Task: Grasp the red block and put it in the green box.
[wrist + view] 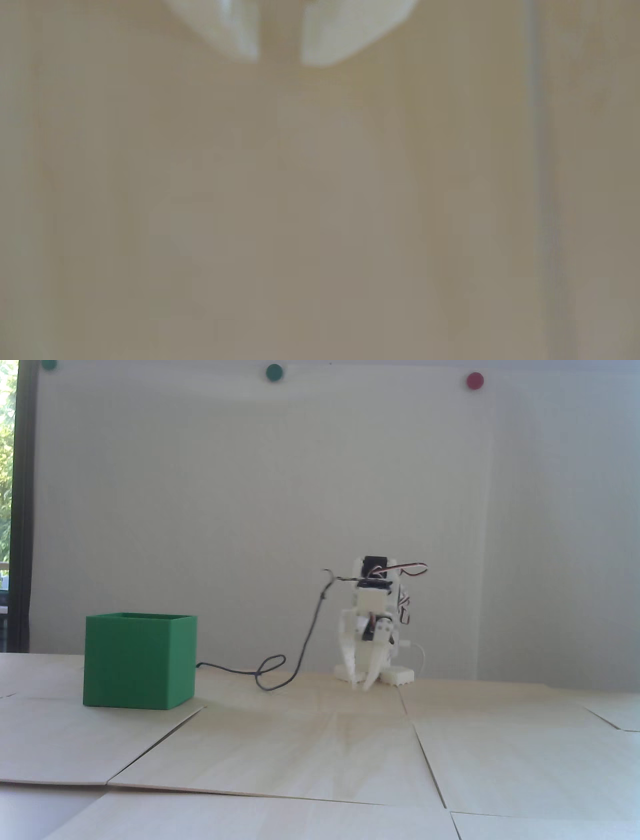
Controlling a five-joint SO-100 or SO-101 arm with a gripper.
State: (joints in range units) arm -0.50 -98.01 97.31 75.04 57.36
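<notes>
The green box (140, 660) stands on the table at the left in the fixed view, open side up; I cannot see its inside from here. The red block shows in neither view. The white arm is folded low at the table's middle back, right of the box. My gripper (361, 687) points down with its tips just above the table. In the wrist view my gripper (280, 60) shows two blurred white fingertips (235, 31) at the top edge, a narrow strip of bare table between them and nothing held.
A black cable (280, 672) runs in a loop over the table from behind the box to the arm. The table is made of pale wooden panels (320, 750) with seams. Round dots hang high on the wall (474, 380).
</notes>
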